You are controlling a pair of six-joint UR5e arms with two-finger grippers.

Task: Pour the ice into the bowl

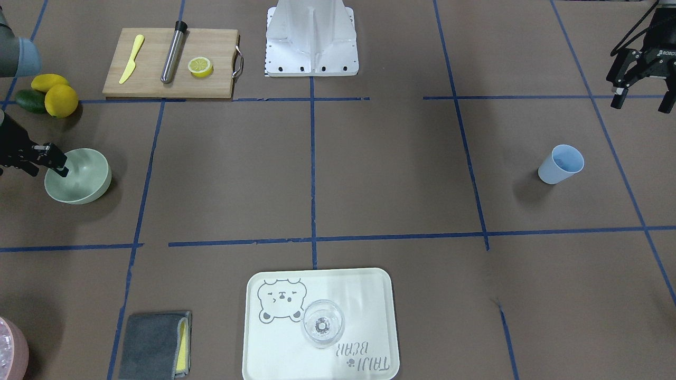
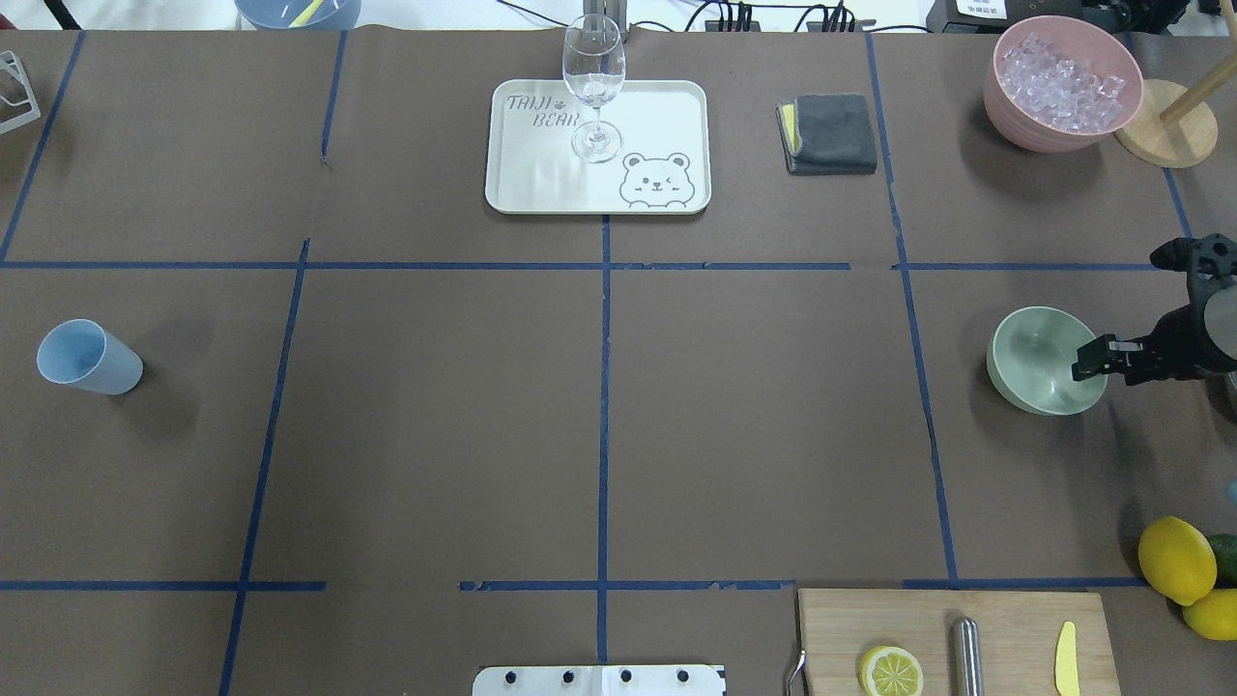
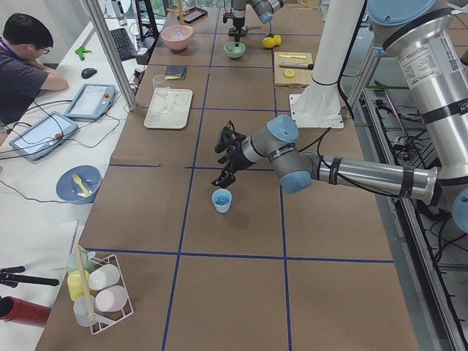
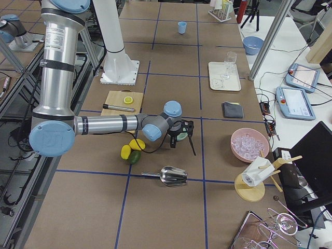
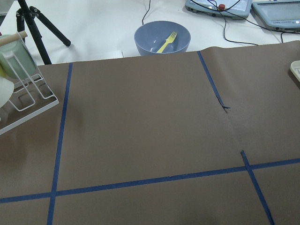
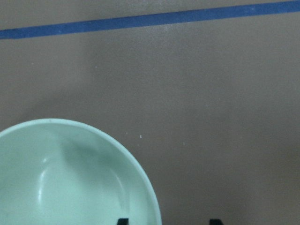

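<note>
The pale sage-green bowl stands empty at the table's right end; it also shows in the overhead view and the right wrist view. My right gripper is open, and its fingers straddle the bowl's rim. The ice lies heaped in a pink container at the far right corner. My left gripper is open and empty, hanging above the table near the light blue cup, which stands upright.
A tray with a stemmed glass and a folded grey cloth lie on the far side. A cutting board holds a lemon half, a metal tool and a yellow knife. Lemons lie near the bowl. A metal scoop lies nearby.
</note>
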